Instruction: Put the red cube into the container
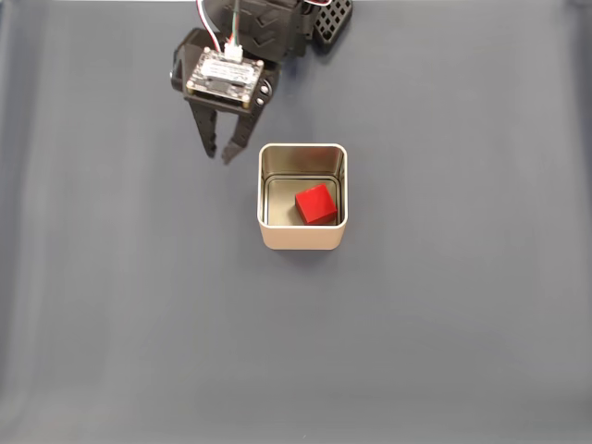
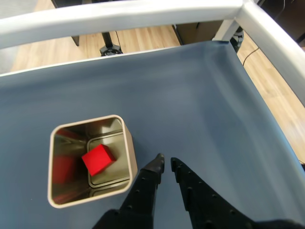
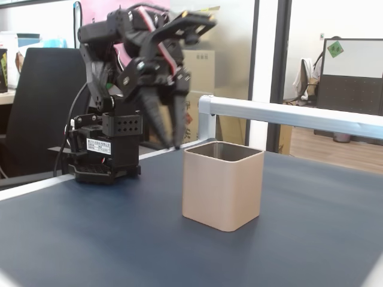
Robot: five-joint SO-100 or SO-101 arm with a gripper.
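Observation:
The red cube (image 1: 316, 204) lies on the floor of the container (image 1: 302, 239), a square cream-gold tin standing upright on the dark cloth. In the wrist view the red cube (image 2: 97, 160) rests tilted inside the container (image 2: 127, 148). My gripper (image 1: 219, 156) hovers to the left of the tin's far corner in a fixed view, apart from it. The gripper (image 2: 167, 159) is open by a narrow gap, with nothing between its black fingers. From the side, the gripper (image 3: 175, 144) points down just behind the container (image 3: 222, 190), near rim height.
The arm's black base (image 3: 105, 152) stands at the back of the table. A silver metal rail (image 3: 287, 113) runs along the table's far edge, seen in the wrist view as a rail (image 2: 119, 14). Bare dark cloth (image 1: 444, 324) surrounds the tin.

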